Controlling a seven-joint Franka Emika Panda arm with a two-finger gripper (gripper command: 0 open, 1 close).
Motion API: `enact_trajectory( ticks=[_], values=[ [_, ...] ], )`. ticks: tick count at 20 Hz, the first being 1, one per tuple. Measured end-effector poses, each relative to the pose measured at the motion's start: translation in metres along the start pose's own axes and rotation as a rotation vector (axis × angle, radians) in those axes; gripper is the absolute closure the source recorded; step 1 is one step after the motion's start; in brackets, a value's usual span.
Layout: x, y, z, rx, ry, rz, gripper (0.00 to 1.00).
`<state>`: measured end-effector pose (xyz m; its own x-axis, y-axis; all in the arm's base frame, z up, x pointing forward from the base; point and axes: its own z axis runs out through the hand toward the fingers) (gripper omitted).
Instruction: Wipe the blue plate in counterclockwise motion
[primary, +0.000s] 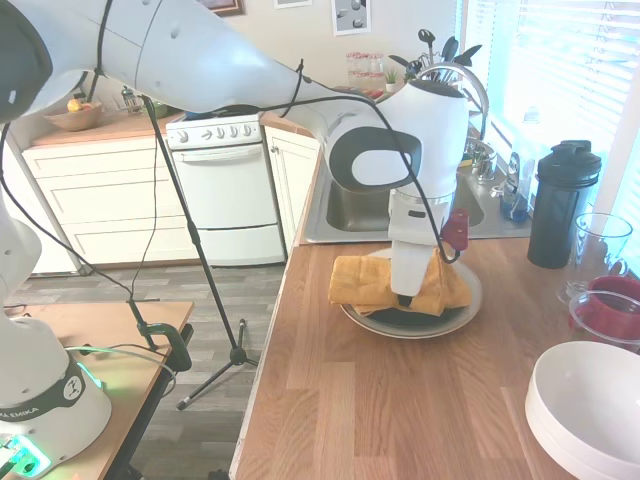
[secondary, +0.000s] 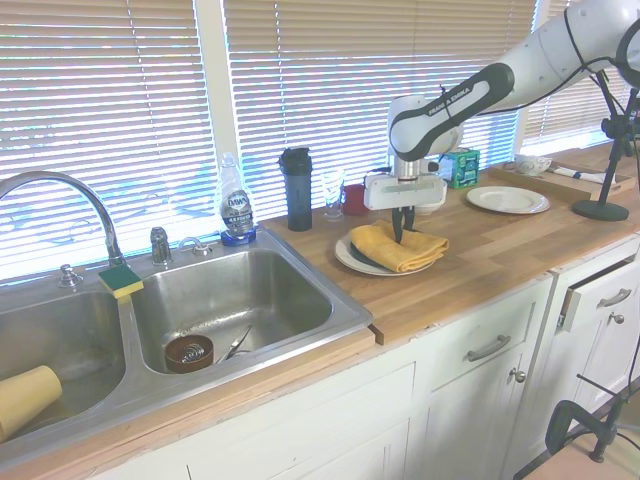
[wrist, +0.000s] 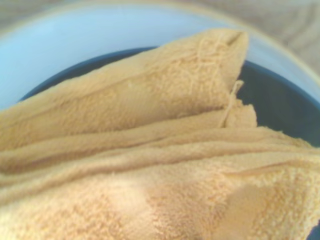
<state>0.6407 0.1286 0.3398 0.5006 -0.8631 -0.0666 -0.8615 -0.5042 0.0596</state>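
The blue plate (primary: 420, 318) (secondary: 362, 256) (wrist: 280, 100) lies on the wooden counter, stacked on a larger cream-white plate (primary: 400, 331) (secondary: 343, 260). Only dark slivers of it show, because a folded yellow cloth (primary: 365, 280) (secondary: 412, 250) (wrist: 150, 165) covers most of it. My gripper (primary: 404, 298) (secondary: 399, 234) points straight down over the middle of the plate. Its dark fingers stand close together, shut on the cloth and pressing it onto the plate.
A sink (primary: 350, 215) (secondary: 230, 300) lies just beyond the plates. A black shaker bottle (primary: 562, 205), a glass jug (primary: 598, 250), a red cup (primary: 610, 305) and a big white bowl (primary: 590, 410) stand toward the window. Another white plate (secondary: 507, 199) sits further along the counter.
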Motion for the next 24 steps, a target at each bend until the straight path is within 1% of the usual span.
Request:
enact_trajectory(
  ticks=[5,10,13,20,24],
  values=[
    [-0.001,-0.026,-0.003,-0.024,-0.010,-0.016,1.00],
    [-0.023,-0.050,-0.006,-0.037,-0.003,-0.046,1.00],
    [-0.039,-0.060,-0.010,-0.034,0.011,-0.059,1.00],
    [-0.083,-0.069,-0.011,-0.023,0.067,-0.096,1.00],
    [-0.090,-0.055,-0.002,-0.002,0.079,-0.099,1.00]
  ],
)
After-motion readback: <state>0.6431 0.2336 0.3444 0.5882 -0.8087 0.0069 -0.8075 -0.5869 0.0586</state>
